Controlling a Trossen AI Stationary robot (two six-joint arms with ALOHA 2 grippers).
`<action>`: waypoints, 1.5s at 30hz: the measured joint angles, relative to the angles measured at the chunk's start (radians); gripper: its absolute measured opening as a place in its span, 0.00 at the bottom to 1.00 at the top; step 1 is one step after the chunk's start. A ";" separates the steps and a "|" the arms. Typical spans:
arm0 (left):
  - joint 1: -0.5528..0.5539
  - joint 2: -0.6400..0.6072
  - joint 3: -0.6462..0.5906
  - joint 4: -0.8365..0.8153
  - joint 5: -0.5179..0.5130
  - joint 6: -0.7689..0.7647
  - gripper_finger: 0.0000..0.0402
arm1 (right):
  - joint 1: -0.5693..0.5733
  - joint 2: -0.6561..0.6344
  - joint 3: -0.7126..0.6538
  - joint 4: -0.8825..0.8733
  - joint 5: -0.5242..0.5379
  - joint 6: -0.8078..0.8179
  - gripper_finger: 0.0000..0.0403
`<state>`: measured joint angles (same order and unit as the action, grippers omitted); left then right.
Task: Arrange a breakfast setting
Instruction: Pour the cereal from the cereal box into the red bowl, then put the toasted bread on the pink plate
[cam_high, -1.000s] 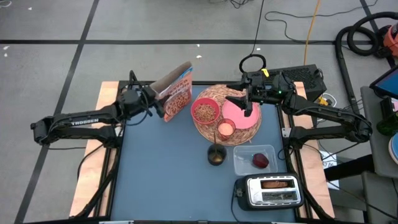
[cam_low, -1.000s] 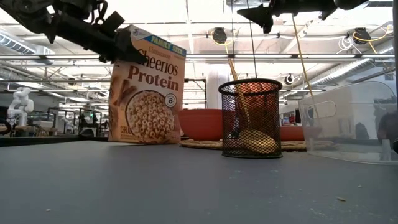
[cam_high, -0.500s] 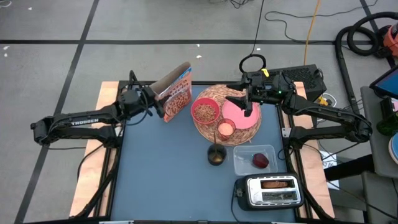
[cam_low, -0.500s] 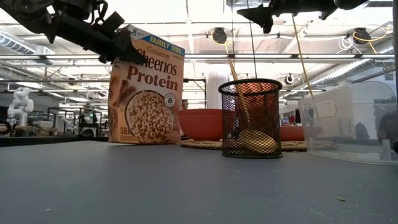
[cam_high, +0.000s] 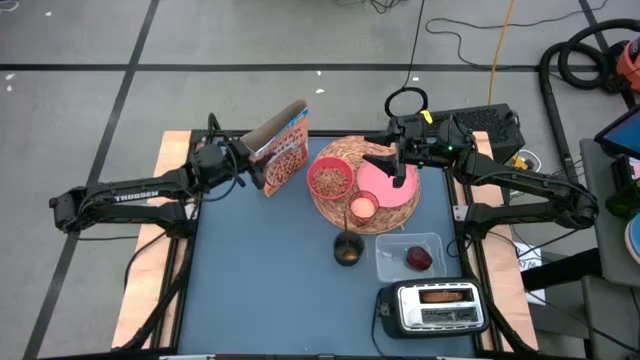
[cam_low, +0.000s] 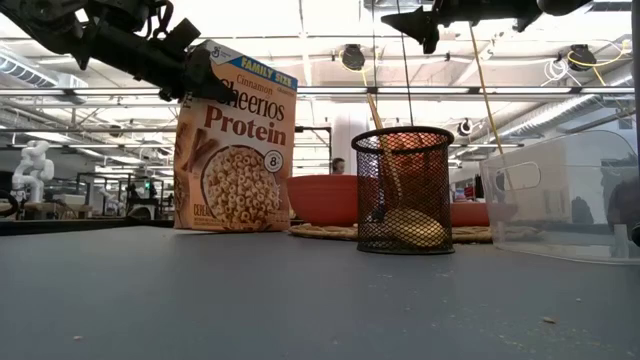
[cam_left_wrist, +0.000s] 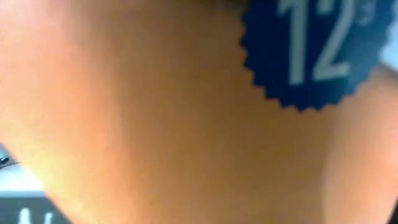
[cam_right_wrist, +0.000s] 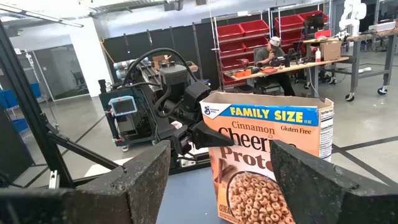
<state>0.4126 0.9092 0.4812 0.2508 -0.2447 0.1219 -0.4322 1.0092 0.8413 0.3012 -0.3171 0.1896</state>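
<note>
Cereal box (cam_high: 283, 150): upright on table, open top, clamped near its upper edge by left gripper (cam_high: 248, 163); mat (cam_high: 343, 205) just beside the box, on the side away from the gripper. Handling est.: thin card, light, top-heavy w/ open flap, crushes if squeezed hard; best held by narrow sides, not the flap.

Right gripper (cam_high: 397, 172): fingers apart, empty, above plate (cam_high: 387, 188). Bowl (cam_high: 331, 180) w/ cereal beside it; cup (cam_high: 362, 208) nearer the table front. Both prob. rigid, smooth, slippery at rim.
</note>
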 joint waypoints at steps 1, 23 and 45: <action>0.000 0.000 0.000 0.000 0.000 -0.001 0.64 | 0.000 0.000 0.000 0.000 0.000 0.000 0.66; 0.000 -0.114 0.000 0.017 0.000 -0.013 0.89 | 0.000 0.000 0.000 0.000 0.000 0.000 0.66; -0.020 -0.245 0.000 0.228 0.046 -0.057 0.89 | 0.000 -0.001 0.000 0.000 -0.001 0.004 0.66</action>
<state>0.3929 0.6640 0.4812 0.4784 -0.1991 0.0651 -0.4320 1.0086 0.8417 0.3012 -0.3184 0.1940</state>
